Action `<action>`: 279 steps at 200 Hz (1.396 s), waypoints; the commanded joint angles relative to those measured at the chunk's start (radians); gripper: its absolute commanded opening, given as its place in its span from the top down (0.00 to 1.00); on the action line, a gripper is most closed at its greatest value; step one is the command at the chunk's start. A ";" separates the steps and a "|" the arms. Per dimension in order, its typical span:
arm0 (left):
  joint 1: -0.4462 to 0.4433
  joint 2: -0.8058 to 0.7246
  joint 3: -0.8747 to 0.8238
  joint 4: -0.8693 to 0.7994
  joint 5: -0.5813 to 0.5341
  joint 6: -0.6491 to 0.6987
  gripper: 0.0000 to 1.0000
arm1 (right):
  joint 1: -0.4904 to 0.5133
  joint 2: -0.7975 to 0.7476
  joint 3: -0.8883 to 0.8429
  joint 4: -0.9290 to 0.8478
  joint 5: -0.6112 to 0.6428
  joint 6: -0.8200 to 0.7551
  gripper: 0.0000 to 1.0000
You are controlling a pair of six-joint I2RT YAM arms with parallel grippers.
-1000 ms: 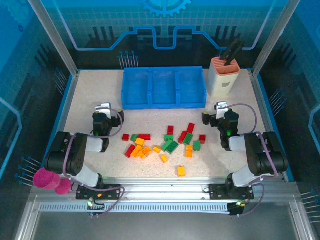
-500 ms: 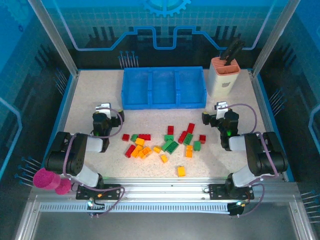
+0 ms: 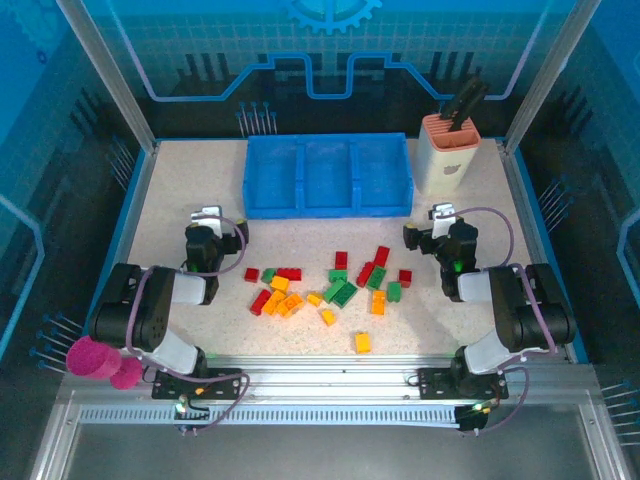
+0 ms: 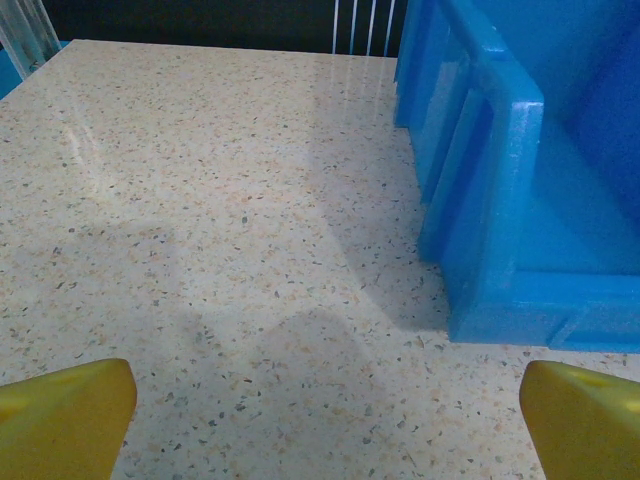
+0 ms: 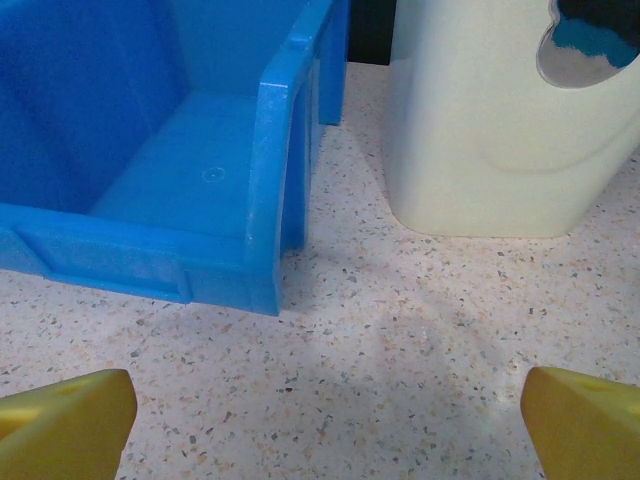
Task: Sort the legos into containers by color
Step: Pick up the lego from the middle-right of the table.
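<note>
The legos [image 3: 330, 285] lie scattered on the table [image 3: 180, 190], near of the blue tray [image 3: 328, 208] and between the arms. Nothing has moved in the last second, so sorting is judged not begun. The left gripper [image 3: 207, 222] and right gripper [image 3: 432, 225] sit low with jaws wide apart and empty, and the tray's three compartments, left of the tool holder [image 3: 450, 155], hold no bricks.
</note>
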 commanded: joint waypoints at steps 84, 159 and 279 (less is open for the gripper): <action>0.002 0.000 0.008 0.022 0.011 0.008 0.01 | -0.002 0.002 0.010 0.014 -0.007 -0.003 0.00; -0.016 -0.413 0.346 -0.764 -0.087 -0.035 0.01 | 0.140 -0.363 0.171 -0.662 0.283 0.145 0.00; -0.054 -0.523 0.715 -1.333 0.185 0.081 0.01 | 0.257 -0.312 0.430 -1.453 0.071 0.716 0.12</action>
